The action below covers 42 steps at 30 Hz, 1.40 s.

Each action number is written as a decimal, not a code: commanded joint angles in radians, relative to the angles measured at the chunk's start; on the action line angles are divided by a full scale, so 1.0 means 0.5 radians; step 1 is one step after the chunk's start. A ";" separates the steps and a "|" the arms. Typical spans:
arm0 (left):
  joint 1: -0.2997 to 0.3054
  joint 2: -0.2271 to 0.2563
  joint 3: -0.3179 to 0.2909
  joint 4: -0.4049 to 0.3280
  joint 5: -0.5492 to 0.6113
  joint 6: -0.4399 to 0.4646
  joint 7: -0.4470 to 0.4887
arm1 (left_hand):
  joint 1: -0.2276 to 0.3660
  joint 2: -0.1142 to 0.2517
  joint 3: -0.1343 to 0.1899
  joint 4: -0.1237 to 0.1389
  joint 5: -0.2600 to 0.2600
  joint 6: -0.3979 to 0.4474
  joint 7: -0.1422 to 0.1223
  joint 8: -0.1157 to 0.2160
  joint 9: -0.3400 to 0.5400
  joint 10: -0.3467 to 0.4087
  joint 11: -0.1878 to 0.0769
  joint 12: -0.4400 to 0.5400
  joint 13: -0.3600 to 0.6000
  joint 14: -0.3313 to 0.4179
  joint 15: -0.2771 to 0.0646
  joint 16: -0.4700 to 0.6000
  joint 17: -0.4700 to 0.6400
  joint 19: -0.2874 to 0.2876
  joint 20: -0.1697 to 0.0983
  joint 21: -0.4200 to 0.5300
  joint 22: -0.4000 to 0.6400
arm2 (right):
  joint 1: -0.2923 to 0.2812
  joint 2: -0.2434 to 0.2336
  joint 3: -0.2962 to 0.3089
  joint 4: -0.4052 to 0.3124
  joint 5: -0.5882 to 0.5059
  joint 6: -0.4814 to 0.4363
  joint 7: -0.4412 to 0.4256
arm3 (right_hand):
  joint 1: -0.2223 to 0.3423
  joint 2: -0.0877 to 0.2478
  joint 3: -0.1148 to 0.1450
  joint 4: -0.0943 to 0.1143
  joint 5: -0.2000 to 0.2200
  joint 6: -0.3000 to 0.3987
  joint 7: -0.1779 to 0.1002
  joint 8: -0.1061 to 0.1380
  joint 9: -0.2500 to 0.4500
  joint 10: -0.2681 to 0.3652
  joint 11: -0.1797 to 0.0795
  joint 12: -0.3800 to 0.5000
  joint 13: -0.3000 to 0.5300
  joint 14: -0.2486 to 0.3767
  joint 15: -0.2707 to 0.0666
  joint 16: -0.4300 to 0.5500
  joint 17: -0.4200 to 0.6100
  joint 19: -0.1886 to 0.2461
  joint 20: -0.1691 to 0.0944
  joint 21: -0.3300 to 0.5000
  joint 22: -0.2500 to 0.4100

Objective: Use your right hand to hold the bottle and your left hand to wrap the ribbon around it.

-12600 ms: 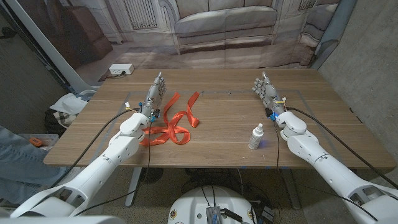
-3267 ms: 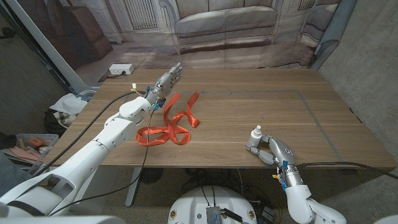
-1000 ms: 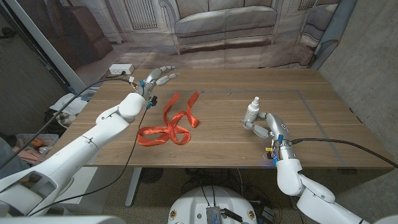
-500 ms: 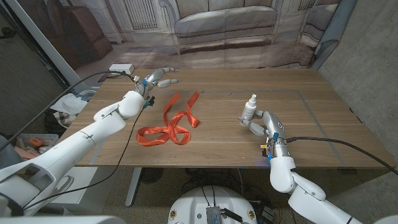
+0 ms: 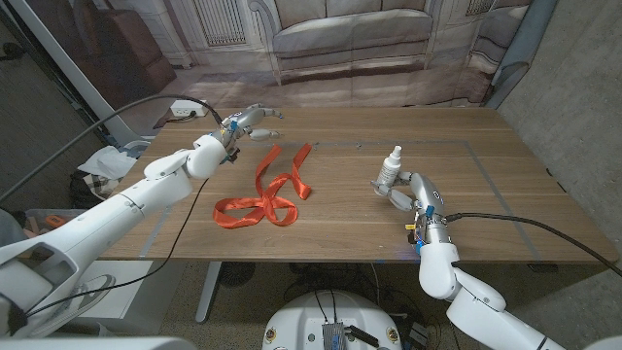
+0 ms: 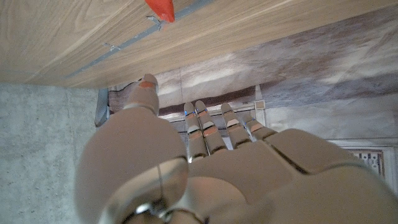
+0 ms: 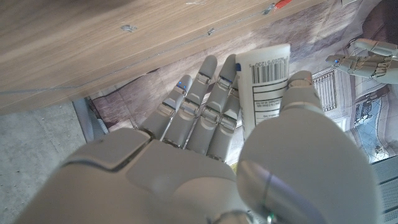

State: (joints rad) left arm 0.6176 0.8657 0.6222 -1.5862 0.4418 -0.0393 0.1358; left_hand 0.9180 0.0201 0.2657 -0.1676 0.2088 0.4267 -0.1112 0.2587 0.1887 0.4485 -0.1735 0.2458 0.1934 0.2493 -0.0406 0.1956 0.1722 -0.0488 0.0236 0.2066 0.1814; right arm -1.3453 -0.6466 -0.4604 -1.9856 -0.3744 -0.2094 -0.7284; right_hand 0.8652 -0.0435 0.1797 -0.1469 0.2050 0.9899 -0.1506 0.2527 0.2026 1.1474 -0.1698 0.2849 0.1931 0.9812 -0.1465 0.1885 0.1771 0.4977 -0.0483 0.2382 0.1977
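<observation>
Gripping the bottle point(image 5: 390, 168), the right hand point(image 5: 405, 190) has its fingers point(image 7: 200, 109) wrapped around one side of the white body and the thumb pressed on the other; right wrist view shows the barcode label point(image 7: 267, 78) between them. Bottle stands upright with its spray-type top up, over the right half of the wooden table point(image 5: 505, 194), roughly midway between front and back edges; cannot tell whether its base touches the wood. Contents of the bottle can't be made out, the body is opaque white. Left hand point(image 5: 249, 121) hovers near the table's back-left corner, fingers point(image 5: 266, 131) spread apart and lightly curved, nothing in them; left wrist view shows the same, fingers extended side by side with gaps and the thumb off to one side. Ribbon point(image 5: 265, 191) is orange-red, lying loose in loops and twists on the left-centre of the table, one free end running toward the back edge. Left hand is near that end but not touching it. Ribbon and bottle are well apart, bare wood between them. White box point(image 5: 187, 109) sits on the table at the back-left corner.
</observation>
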 commanded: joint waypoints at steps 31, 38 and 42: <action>-0.663 -0.044 0.433 0.259 1.162 -0.513 -0.453 | 0.152 -0.081 0.003 0.044 0.005 0.259 -0.175 0.033 0.008 0.252 -0.088 -0.036 0.002 0.124 -0.273 -0.003 0.006 0.025 -0.130 -0.007 -0.005 | 0.026 0.031 -0.043 -0.019 0.082 -0.090 -0.014 | 0.354 0.380 0.033 0.037 -0.033 0.132 -0.142 -0.012 0.008 0.077 -0.079 0.000 0.008 0.064 -0.119 0.007 -0.001 0.012 -0.098 0.005 0.011; -0.763 -0.079 0.531 0.344 1.315 -0.634 -0.425 | 0.131 -0.112 -0.025 0.060 0.007 0.249 -0.211 0.015 0.007 0.253 -0.090 -0.057 0.001 0.139 -0.288 -0.002 0.008 0.024 -0.133 -0.011 -0.006 | 0.037 0.040 -0.055 -0.022 0.086 -0.120 -0.011 | 0.353 0.379 0.034 0.038 -0.035 0.133 -0.142 -0.012 0.009 0.077 -0.080 -0.001 0.009 0.065 -0.119 0.005 -0.002 0.013 -0.096 0.006 0.012; -0.812 -0.080 0.582 0.368 1.421 -0.680 -0.399 | 0.128 -0.128 -0.040 0.067 0.015 0.195 -0.215 -0.019 0.008 0.218 -0.089 -0.085 0.000 0.127 -0.286 -0.013 0.009 0.021 -0.128 -0.013 -0.006 | 0.044 0.041 -0.061 -0.018 0.085 -0.132 -0.013 | 0.351 0.377 0.033 0.038 -0.037 0.133 -0.142 -0.013 0.009 0.077 -0.080 -0.001 0.009 0.064 -0.118 0.004 -0.002 0.012 -0.095 0.006 0.012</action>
State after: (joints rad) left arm 0.2919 0.8449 0.8403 -1.4560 1.0332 -0.3055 -0.0784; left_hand 0.9788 -0.0292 0.2498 -0.1347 0.2089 0.5383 -0.2197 0.2564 0.1906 0.5658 -0.2230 0.2090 0.1905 0.3090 -0.0409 0.1921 0.1749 -0.0361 -0.0322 0.2028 0.1768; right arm -1.3304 -0.6318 -0.4825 -1.9975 -0.3332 -0.2565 -0.7305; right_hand 0.8617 -0.0399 0.1920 -0.1345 0.1893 0.9899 -0.1505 0.2429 0.2022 1.1512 -0.1698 0.2808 0.1925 1.0045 -0.1591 0.1885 0.1772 0.4977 -0.0483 0.2382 0.2025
